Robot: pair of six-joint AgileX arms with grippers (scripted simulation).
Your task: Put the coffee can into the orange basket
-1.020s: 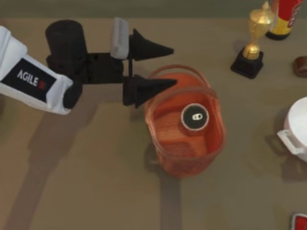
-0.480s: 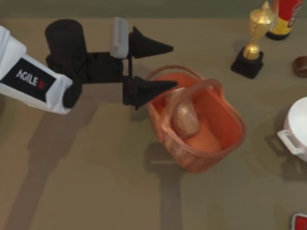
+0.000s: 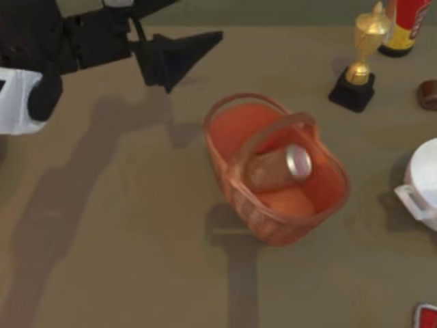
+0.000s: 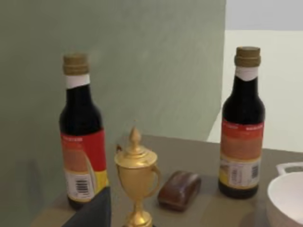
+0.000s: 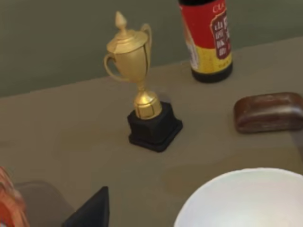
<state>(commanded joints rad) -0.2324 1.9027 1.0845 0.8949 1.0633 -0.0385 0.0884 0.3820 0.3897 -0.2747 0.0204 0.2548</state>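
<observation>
Near table centre: orange basket [image 3: 276, 171], tilted, with the coffee can [image 3: 276, 168] lying on its side inside, silver top facing three o'clock. At three o'clock, white pot [image 3: 423, 184] on the edge. Toward one o'clock, gold trophy [image 3: 360, 58], then red-labelled bottle [image 3: 407, 24]. Far off at eleven o'clock, left gripper [image 3: 179, 31], fingers spread, holding nothing. Right gripper: cannot tell its state.
</observation>
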